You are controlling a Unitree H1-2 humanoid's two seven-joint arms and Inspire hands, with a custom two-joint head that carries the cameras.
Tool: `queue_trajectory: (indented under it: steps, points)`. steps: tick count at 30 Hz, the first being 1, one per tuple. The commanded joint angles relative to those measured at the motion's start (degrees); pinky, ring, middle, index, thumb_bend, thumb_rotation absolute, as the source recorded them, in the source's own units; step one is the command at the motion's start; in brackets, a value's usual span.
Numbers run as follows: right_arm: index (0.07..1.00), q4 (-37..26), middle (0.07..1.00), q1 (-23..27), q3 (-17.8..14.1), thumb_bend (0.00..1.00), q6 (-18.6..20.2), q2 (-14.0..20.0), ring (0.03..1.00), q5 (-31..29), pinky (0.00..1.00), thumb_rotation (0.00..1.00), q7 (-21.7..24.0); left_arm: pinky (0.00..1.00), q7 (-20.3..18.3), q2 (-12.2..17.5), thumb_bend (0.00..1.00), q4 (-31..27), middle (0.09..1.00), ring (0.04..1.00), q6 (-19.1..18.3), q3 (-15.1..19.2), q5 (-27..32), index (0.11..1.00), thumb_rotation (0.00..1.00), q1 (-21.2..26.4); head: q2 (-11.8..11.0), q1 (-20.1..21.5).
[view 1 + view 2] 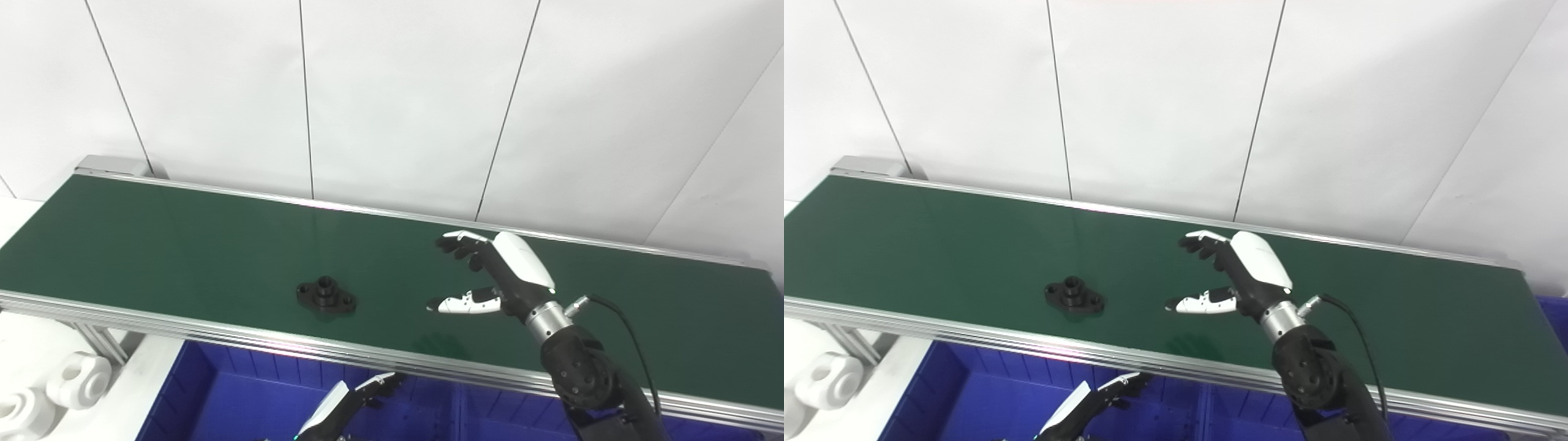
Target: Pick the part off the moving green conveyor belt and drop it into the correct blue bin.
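Green conveyor belt: small black flanged part unpicked, beside right hand, fingers spread, empty; blue bin awaits.

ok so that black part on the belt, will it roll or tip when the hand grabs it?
The black part lies flat on a wide flange, so it probably won't roll or tip. It looks rigid, likely moulded or metal. Its low profile may make it awkward for the open right hand to pinch except at the raised hub.

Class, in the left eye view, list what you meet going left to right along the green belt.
Black flanged part → open right hand, hovering over the conveyor belt.
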State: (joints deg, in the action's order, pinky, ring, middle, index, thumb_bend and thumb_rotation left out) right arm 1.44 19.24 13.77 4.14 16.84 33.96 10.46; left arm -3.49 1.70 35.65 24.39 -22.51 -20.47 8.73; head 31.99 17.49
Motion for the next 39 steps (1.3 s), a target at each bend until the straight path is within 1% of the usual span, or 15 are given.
queue_trajectory:
  steps: [1, 4, 10, 12, 15, 18, 20, 24, 27, 32, 33, 34, 39]
  points:
    - [0.763, -0.1, 0.743, 2.1, 0.1, 0.80, 0.8, 0.4, 0.703, 0.9, 0.63, 0.40, -0.2, 0.77, 0.2, 0.1, 0.72, -2.0, 0.876, 0.845, 2.4, -0.3, 0.3, 0.872, 0.24, 0.5, -0.3, 0.0]
    - [0.758, 0.7, 0.730, 3.0, 0.2, 0.80, 0.7, 0.4, 0.684, 1.2, 0.61, 0.37, 0.0, 0.77, 0.0, 0.1, 0.72, -3.0, 0.878, 0.847, 1.8, -0.2, 0.1, 0.874, 0.24, 0.1, -0.1, -0.2]
    - [0.766, 2.0, 0.755, 5.9, 0.2, 0.78, 1.0, 1.2, 0.717, 2.0, 0.65, 0.35, 0.8, 0.78, 0.0, -0.2, 0.72, -3.2, 0.875, 0.846, 1.8, -0.4, 0.0, 0.870, 0.21, 0.0, 0.1, -0.3]
    - [0.766, 2.6, 0.752, 7.0, 0.7, 0.78, 1.3, 1.5, 0.713, 2.4, 0.65, 0.35, 1.6, 0.78, -0.1, -0.2, 0.72, -3.8, 0.875, 0.846, 1.2, -0.5, -0.2, 0.870, 0.21, -0.2, 0.0, -0.3]
    - [0.771, 3.0, 0.756, 8.4, 1.3, 0.78, 2.6, 1.6, 0.719, 3.1, 0.66, 0.36, 3.4, 0.77, -0.1, -0.2, 0.72, -4.3, 0.871, 0.842, 1.3, -0.6, -0.2, 0.870, 0.21, -0.5, 0.0, -0.1]
    - [0.763, 4.4, 0.755, 9.9, 2.2, 0.79, 3.4, 1.2, 0.720, 3.9, 0.66, 0.35, 4.2, 0.77, -0.3, 0.0, 0.72, -4.3, 0.866, 0.837, 1.8, -0.7, 0.2, 0.867, 0.18, -0.6, -0.5, 1.8]
    - [0.763, 5.4, 0.755, 10.8, 3.1, 0.79, 3.6, 1.1, 0.717, 4.9, 0.65, 0.36, 4.4, 0.77, -0.2, 0.0, 0.71, -4.2, 0.864, 0.834, 2.2, -0.6, 0.7, 0.865, 0.17, -0.7, -0.6, 2.0]
    - [0.757, 7.4, 0.751, 12.0, 3.8, 0.80, 3.6, 0.9, 0.714, 5.4, 0.64, 0.34, 4.6, 0.77, -0.2, 0.2, 0.72, -4.4, 0.867, 0.837, 2.0, -0.8, 0.1, 0.868, 0.21, -0.6, -0.5, 2.0]
    - [0.760, 9.2, 0.757, 13.2, 4.8, 0.81, 4.3, 1.2, 0.720, 6.5, 0.65, 0.35, 5.7, 0.77, 0.0, 0.1, 0.72, -4.5, 0.861, 0.831, 2.0, -1.0, -0.3, 0.863, 0.22, -0.6, -0.2, 1.0]
    - [0.765, 11.3, 0.760, 14.5, 6.6, 0.81, 4.5, 1.8, 0.721, 8.2, 0.65, 0.34, 7.1, 0.77, -0.1, -0.1, 0.73, -4.2, 0.860, 0.831, 2.1, -1.3, -0.1, 0.860, 0.21, -0.3, 0.2, 0.3]
    - [0.765, 11.6, 0.762, 14.7, 6.8, 0.81, 4.6, 1.9, 0.724, 8.5, 0.65, 0.33, 7.2, 0.77, -0.1, -0.1, 0.73, -4.1, 0.860, 0.832, 2.1, -1.3, -0.1, 0.860, 0.21, -0.3, 0.2, 0.3]
    - [0.765, 12.0, 0.764, 14.9, 7.0, 0.82, 4.6, 1.9, 0.726, 8.7, 0.66, 0.33, 7.4, 0.77, -0.1, -0.2, 0.73, -4.2, 0.860, 0.833, 2.0, -1.4, -0.2, 0.861, 0.22, -0.3, 0.8, -1.3]
    - [0.766, 13.8, 0.777, 15.6, 7.6, 0.82, 4.9, 1.8, 0.741, 9.4, 0.67, 0.31, 7.5, 0.77, -0.2, -0.5, 0.73, -4.0, 0.857, 0.829, 2.5, -1.9, 0.9, 0.855, 0.23, -0.2, 0.9, -1.8]
